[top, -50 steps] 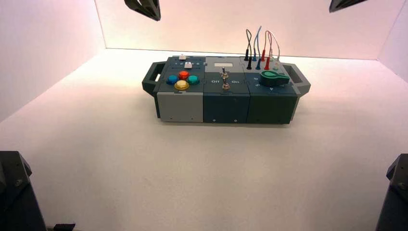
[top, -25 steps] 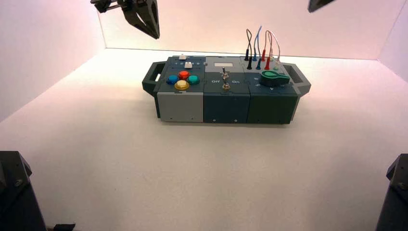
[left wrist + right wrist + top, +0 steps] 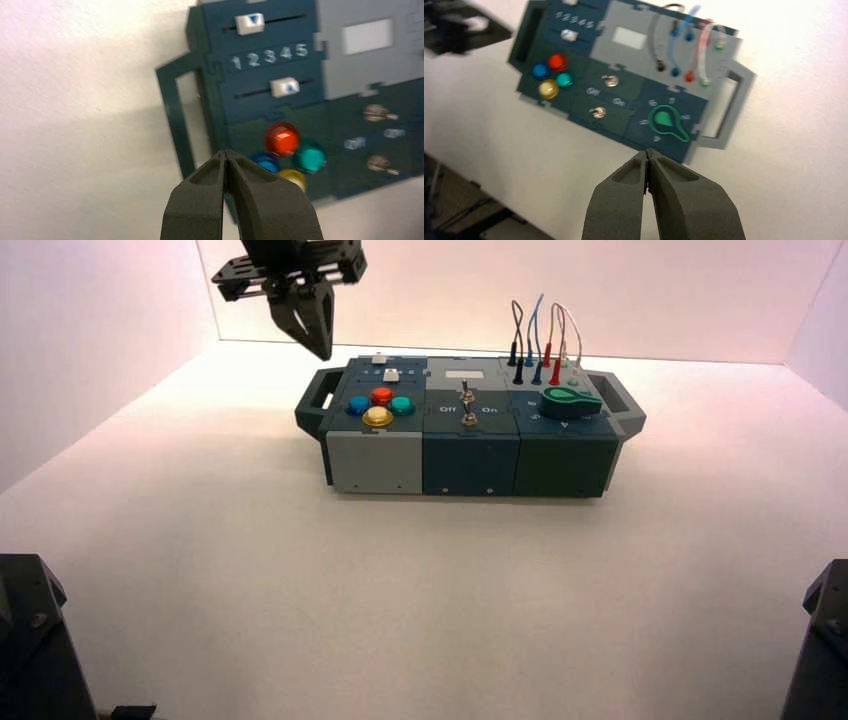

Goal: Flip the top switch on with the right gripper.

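High above the box [image 3: 624,37], the right gripper [image 3: 647,155] hangs pinched closed, well off the top switch [image 3: 610,80]; left gripper [image 3: 318,340] closed too.

We see four round buttons [image 3: 379,406] at the box's nine o'clock end, a green knob [image 3: 571,401] at three o'clock, plugged wires [image 3: 541,340] behind it.
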Robot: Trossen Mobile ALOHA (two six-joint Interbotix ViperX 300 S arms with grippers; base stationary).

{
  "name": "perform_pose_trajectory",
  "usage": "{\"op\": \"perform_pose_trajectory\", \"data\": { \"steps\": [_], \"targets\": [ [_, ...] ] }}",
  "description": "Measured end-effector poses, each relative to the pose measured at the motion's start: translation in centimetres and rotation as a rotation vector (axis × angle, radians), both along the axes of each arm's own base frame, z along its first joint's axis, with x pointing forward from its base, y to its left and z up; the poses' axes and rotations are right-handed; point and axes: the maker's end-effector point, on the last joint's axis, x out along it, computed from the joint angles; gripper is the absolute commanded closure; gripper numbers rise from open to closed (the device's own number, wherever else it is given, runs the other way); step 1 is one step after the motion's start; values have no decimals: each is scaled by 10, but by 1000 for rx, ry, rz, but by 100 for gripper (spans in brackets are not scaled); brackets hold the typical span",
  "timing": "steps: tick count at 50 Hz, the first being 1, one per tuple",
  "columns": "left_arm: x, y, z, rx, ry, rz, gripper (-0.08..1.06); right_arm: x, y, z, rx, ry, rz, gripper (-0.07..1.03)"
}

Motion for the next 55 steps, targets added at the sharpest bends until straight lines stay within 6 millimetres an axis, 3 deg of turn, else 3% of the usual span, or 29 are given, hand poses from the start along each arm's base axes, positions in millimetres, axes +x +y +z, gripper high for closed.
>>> {"op": "perform_pose_trajectory", "data": {
  "steps": [11,29,55],
  "targets": [
    [9,2,-15,27,20,-12,101,-8,20,-4,8,18,60,98],
    [28,0,-42,43,55,-10,101,-8,26,4,12,21,78,98],
    [51,-4,-55,46,53,-4,101,0,35,-8,85,104,-98,98]
  ]
}}
